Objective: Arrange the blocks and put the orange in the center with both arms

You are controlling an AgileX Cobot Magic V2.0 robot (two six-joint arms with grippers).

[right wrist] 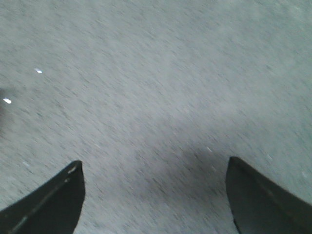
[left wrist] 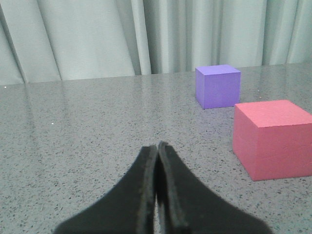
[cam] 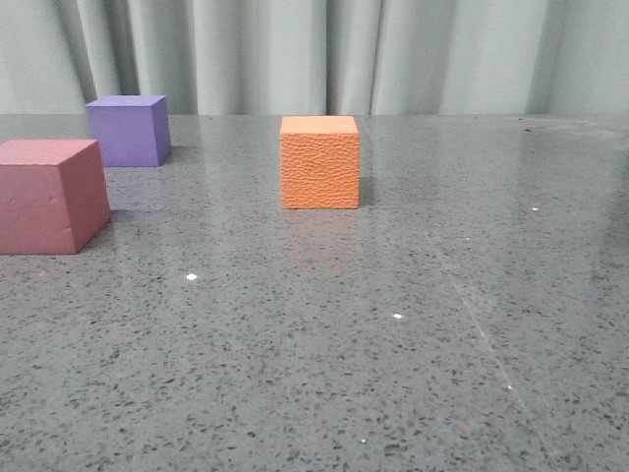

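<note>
Layout relative to the left gripper (left wrist: 158,146): a purple foam cube (left wrist: 218,86) and a dusty red-pink foam cube (left wrist: 273,138) stand ahead and to the right on the speckled grey stone table (left wrist: 97,126), the purple one farther off, the two apart. The orange pebbled foam cube (cam: 319,162) stands further right.

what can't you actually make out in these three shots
- Red-pink cube: its left part is cut off by the front view's edge.
- Orange cube: in neither wrist view, so its far side is unseen.
- Right hand: only two finger tips show, wide apart; the table under it is motion-blurred.
- Left hand: shut on nothing; its bracket is out of frame.
- Neither arm appears in the front view.
</note>
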